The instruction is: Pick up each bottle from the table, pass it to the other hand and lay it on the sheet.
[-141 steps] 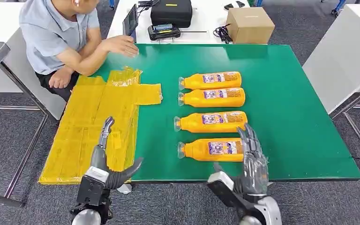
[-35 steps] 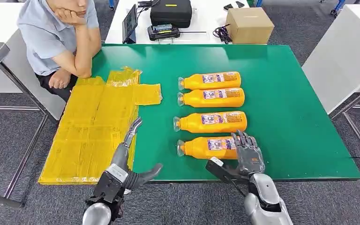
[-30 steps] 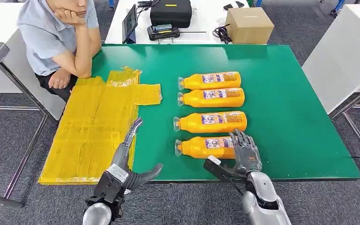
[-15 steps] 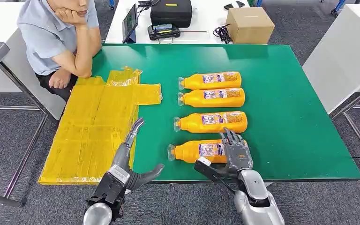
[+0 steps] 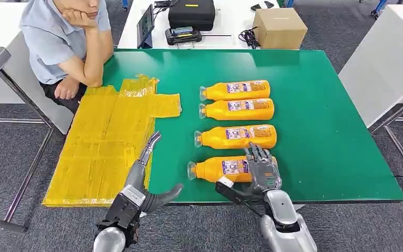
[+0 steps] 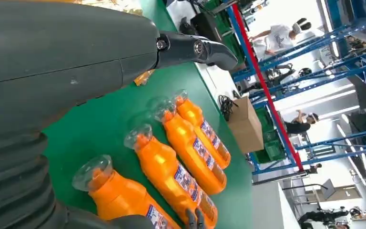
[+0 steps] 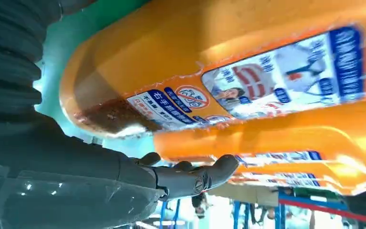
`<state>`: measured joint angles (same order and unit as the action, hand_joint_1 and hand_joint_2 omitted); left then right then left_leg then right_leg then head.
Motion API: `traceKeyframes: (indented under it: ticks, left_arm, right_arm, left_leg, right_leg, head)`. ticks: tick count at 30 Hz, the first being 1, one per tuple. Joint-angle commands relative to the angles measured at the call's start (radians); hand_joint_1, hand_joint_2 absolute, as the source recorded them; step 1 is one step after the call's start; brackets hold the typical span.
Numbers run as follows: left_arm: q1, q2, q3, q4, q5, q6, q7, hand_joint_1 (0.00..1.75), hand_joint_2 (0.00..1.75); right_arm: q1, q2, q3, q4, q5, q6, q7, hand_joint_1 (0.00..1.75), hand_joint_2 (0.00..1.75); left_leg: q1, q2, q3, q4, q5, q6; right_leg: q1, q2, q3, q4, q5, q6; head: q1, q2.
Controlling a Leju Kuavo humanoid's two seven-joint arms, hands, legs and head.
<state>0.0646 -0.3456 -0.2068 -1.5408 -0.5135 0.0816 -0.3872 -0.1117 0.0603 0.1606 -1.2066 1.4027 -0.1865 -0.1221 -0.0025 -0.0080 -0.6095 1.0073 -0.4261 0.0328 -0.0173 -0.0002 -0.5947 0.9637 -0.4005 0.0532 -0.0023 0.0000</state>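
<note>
Four orange bottles lie in a row on the green table (image 5: 320, 131), clear caps toward the yellow sheet (image 5: 99, 147). My right hand (image 5: 262, 169) rests open on the nearest bottle (image 5: 218, 169) at its base end, fingers draped over the top and thumb at the near side; the right wrist view shows its label (image 7: 276, 81) close against the palm. The other bottles (image 5: 236, 136) (image 5: 237, 109) (image 5: 236, 90) lie untouched beyond it. My left hand (image 5: 142, 176) is open with fingers spread, hovering at the sheet's right edge, left of the nearest bottle; its wrist view shows the bottle row (image 6: 171, 176).
A person (image 5: 63, 37) sits at the table's far left corner, chin on hand, elbow by the sheet. A cardboard box (image 5: 279, 27), black case (image 5: 191, 13) and tablet (image 5: 146, 23) stand on the white table behind. Another white table (image 5: 388, 58) is at the right.
My right hand has come down on the nearest bottle and shifted it left, toward my left hand. The left hand has moved a little to the right. Earlier, the person drew an arm back off the table.
</note>
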Motion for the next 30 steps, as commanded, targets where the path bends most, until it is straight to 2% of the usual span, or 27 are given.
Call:
traceKeyframes:
  ticks: [1,2,6,13,19,23,28,30]
  left_arm:
    - [-0.048,-0.003,-0.026,0.06,0.001,-0.002,-0.002,0.0,1.75]
    - [-0.056,-0.003,-0.028,0.071,0.005,-0.006,-0.006,0.0,1.75]
    - [-0.071,-0.003,-0.031,0.094,0.01,-0.01,-0.011,0.0,1.75]
    - [-0.075,-0.003,-0.03,0.103,0.013,-0.013,-0.019,0.0,1.75]
    - [-0.075,-0.003,-0.03,0.103,0.013,-0.013,-0.019,0.0,1.75]
    - [-0.072,-0.003,-0.029,0.103,0.015,-0.014,-0.027,0.0,1.75]
    - [-0.07,-0.003,-0.028,0.101,0.015,-0.014,-0.027,0.0,1.75]
    - [-0.07,-0.003,-0.028,0.098,0.015,-0.014,-0.029,0.0,1.75]
  right_arm:
    - [-0.076,-0.018,-0.042,0.158,-0.054,0.036,-0.003,0.28,1.75]
    - [-0.091,-0.026,-0.058,0.206,-0.078,0.044,-0.016,1.75,1.75]
    - [-0.12,-0.046,-0.096,0.308,-0.124,0.018,-0.052,1.75,1.75]
    - [-0.115,-0.06,-0.116,0.347,-0.141,0.023,-0.058,1.75,1.75]
    - [-0.113,-0.062,-0.117,0.347,-0.143,0.022,-0.059,1.75,1.75]
    - [-0.086,-0.068,-0.127,0.329,-0.168,0.024,-0.078,1.75,1.75]
    - [-0.078,-0.067,-0.126,0.318,-0.171,0.026,-0.082,1.75,1.75]
    - [-0.057,-0.06,-0.125,0.274,-0.211,0.028,-0.125,1.75,1.75]
  left_leg:
    - [0.0,0.0,0.003,0.0,-0.001,-0.001]
    - [0.0,-0.001,0.003,-0.001,0.0,-0.001]
    - [0.0,-0.002,0.003,-0.001,0.0,-0.001]
    - [0.0,-0.003,0.006,-0.001,0.0,-0.001]
    - [0.001,-0.004,0.01,-0.001,0.0,-0.001]
    - [0.001,-0.004,0.014,-0.001,-0.001,-0.001]
    - [0.001,-0.005,0.016,-0.001,-0.002,-0.001]
    - [0.001,-0.005,0.017,-0.001,-0.002,-0.001]
  right_leg:
    - [0.001,-0.001,0.004,0.0,-0.001,-0.002]
    - [0.0,-0.001,0.003,-0.001,0.0,-0.001]
    - [0.0,-0.003,0.004,-0.001,-0.001,-0.001]
    - [0.0,-0.003,0.006,-0.002,-0.001,-0.001]
    - [0.001,-0.005,0.01,-0.002,-0.001,-0.002]
    - [0.001,-0.005,0.005,-0.002,-0.003,-0.001]
    - [0.001,-0.006,0.007,-0.003,-0.004,-0.002]
    - [0.001,-0.006,0.008,-0.003,-0.004,-0.002]
  head:
    - [0.0,0.0]
    - [0.0,0.0]
    - [0.0,0.0]
    - [0.0,0.0]
    - [0.0,0.0]
    - [0.0,0.0]
    - [0.0,0.0]
    - [0.0,0.0]
